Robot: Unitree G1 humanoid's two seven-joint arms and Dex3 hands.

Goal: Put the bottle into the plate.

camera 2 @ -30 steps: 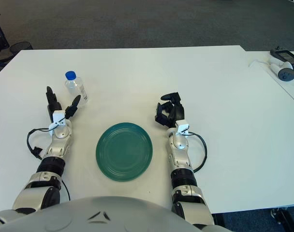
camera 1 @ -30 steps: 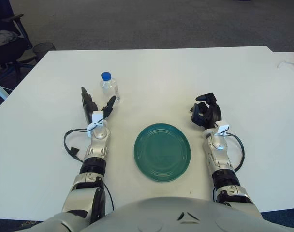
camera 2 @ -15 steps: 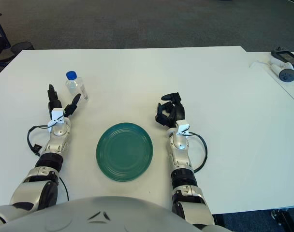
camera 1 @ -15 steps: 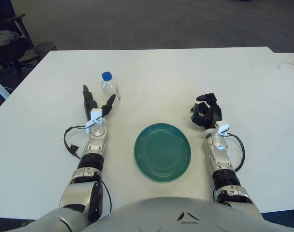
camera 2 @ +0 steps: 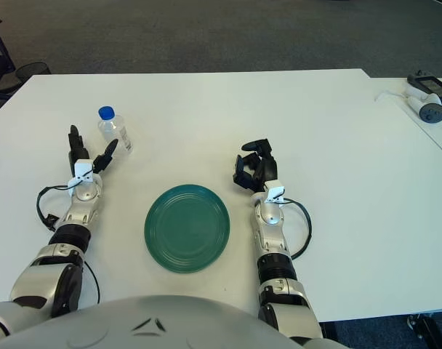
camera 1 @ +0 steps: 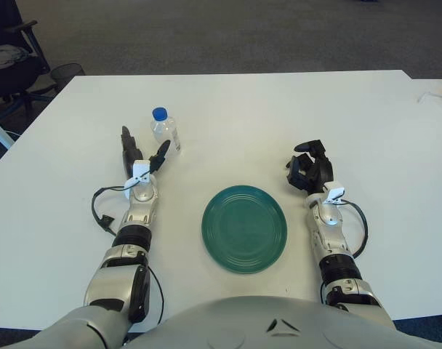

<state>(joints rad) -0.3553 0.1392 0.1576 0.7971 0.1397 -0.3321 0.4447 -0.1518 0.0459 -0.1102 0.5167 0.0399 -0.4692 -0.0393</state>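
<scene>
A small clear bottle (camera 1: 165, 130) with a blue cap stands upright on the white table, far left of centre. A round green plate (camera 1: 244, 227) lies empty at the near middle. My left hand (camera 1: 139, 152) is open with fingers spread, just in front and left of the bottle, not touching it. My right hand (camera 1: 308, 165) rests on the table right of the plate with fingers curled and holds nothing.
The white table (camera 1: 279, 116) stretches far behind the plate. A dark cable (camera 1: 99, 211) loops by my left forearm. A grey device (camera 2: 429, 109) and a black object lie on a second table at the far right. A chair and bin stand at the far left.
My left hand has shifted slightly left and forward, toward the bottle's near side. The right hand, bottle and plate have not moved.
</scene>
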